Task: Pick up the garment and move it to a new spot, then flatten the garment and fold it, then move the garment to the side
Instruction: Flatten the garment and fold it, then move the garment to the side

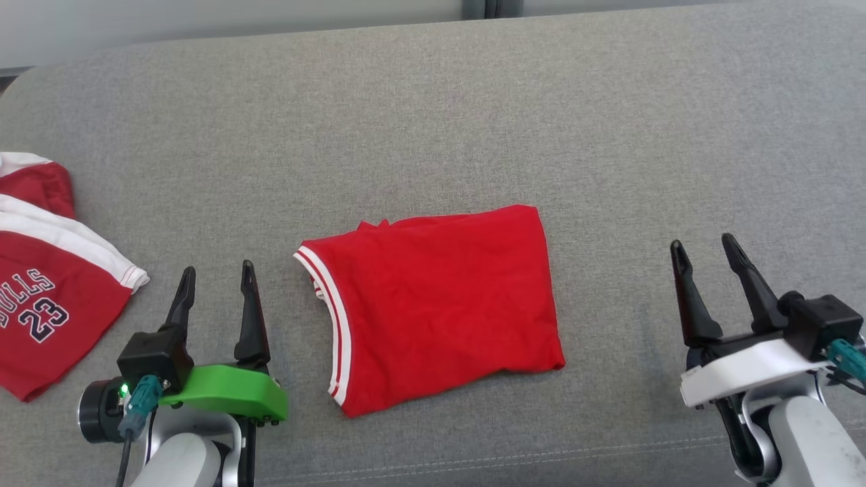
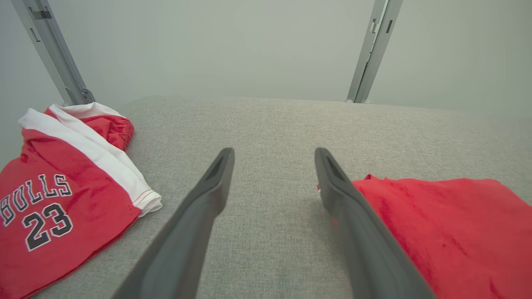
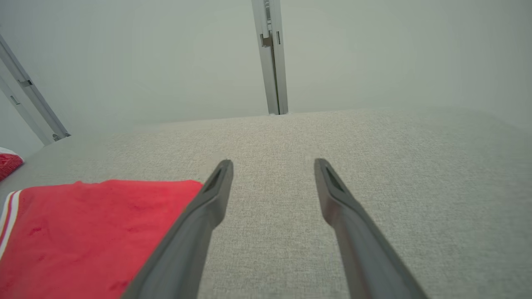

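A red garment (image 1: 440, 304) with white stripes along its left edge lies folded into a rough rectangle in the middle of the grey cushion. My left gripper (image 1: 216, 276) stands open just left of it, nothing between its fingers. In the left wrist view the garment (image 2: 449, 232) lies beside the right finger of the left gripper (image 2: 274, 155). My right gripper (image 1: 707, 247) stands open well to the right of the garment, apart from it. The right wrist view has the garment (image 3: 91, 232) at its lower left, left of the open right gripper (image 3: 273, 166).
A second red piece of clothing (image 1: 47, 291) with white trim and "BULLS 23" lettering lies at the cushion's left edge; it appears also in the left wrist view (image 2: 62, 195). Grey cushion (image 1: 473, 122) stretches behind and to the right. Metal frame posts (image 3: 272, 58) stand behind it.
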